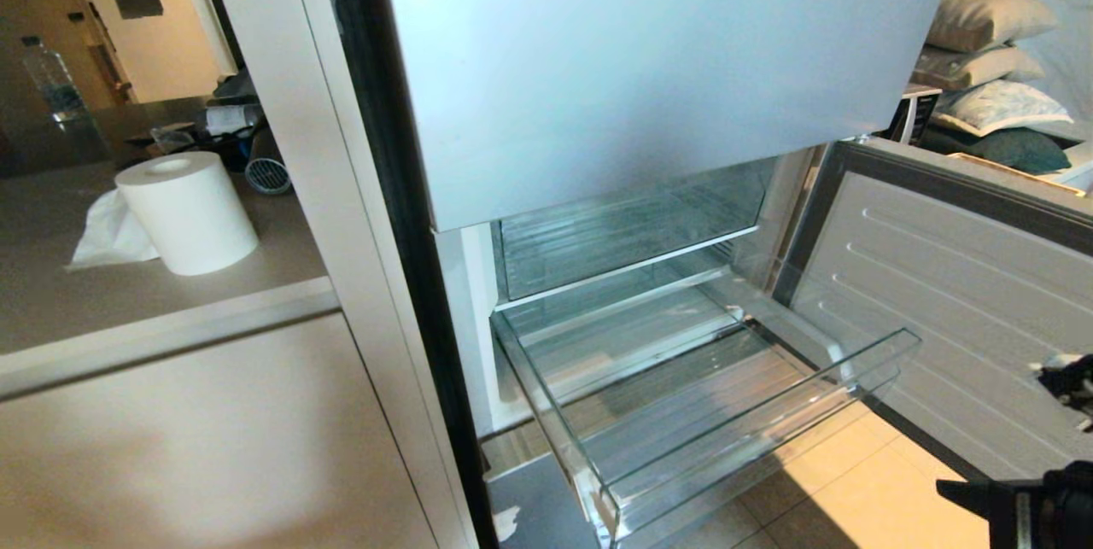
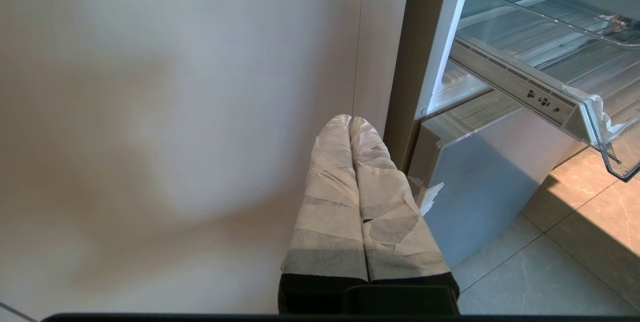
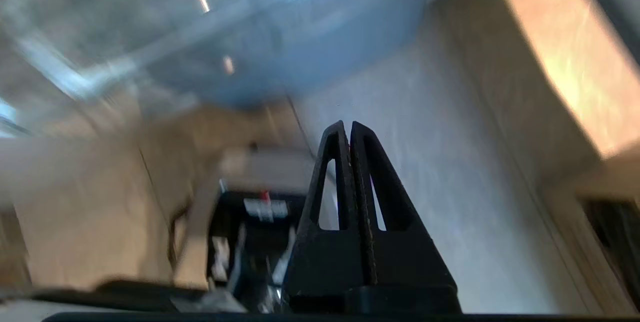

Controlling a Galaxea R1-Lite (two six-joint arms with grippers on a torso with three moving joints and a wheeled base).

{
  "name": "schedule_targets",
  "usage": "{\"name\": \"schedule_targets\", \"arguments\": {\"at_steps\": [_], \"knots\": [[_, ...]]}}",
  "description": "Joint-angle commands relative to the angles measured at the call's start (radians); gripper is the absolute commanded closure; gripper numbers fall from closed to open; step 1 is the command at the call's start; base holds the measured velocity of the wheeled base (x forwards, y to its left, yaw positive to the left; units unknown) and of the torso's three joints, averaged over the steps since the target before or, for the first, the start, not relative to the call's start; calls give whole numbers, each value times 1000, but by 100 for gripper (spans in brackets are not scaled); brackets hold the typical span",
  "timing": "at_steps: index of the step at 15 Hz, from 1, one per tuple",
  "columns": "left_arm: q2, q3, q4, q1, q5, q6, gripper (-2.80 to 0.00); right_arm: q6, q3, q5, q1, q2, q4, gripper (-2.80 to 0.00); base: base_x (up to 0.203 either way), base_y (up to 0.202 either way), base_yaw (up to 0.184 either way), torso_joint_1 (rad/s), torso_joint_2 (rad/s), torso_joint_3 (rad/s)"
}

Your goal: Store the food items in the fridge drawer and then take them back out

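Left gripper (image 2: 351,120) hung low beside the pale cabinet panel (image 2: 175,111), near the fridge's lower left corner; its taped fingers (image 2: 330,197) were pressed together, nothing between them. Arm looked parked.

Fridge drawer (image 1: 871,365) stood pulled well out of the fridge, front edge overhanging the tiled floor (image 1: 854,481). Ribbed floor of the drawer was bare from left wall to right wall; no red fruit in it, nor in the clear bin (image 1: 632,233) above, nor anywhere else in the three views. Whitish chipped front corner showed in the left wrist view.

Right gripper (image 3: 348,124) sat at the far right edge of the head view, low, in front of the open fridge door (image 1: 965,293) and apart from the drawer. Black fingers met at the tips, holding nothing.

Judgement: drawer open, but whether the food item was yet to be stored or already taken out could not be told; closing the drawer may remain
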Motion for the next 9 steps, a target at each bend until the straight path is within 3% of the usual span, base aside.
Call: {"name": "schedule_targets", "arguments": {"at_steps": [1,3,5,9], "knots": [[0,2,0,0,1,0,0,4,-7,6,3,169,0,0,0,0,0,0,0,0],[0,2,0,0,0,0,0,4,-26,28,4,290,-45,0,0,0,0,0,0,0],[0,2,0,0,0,0,0,10,-39,43,7,427,-176,0,0,0,0,0,0,0],[0,2,0,0,0,0,0,38,-80,45,64,712,-607,0,0,0,0,0,0,0]]}}
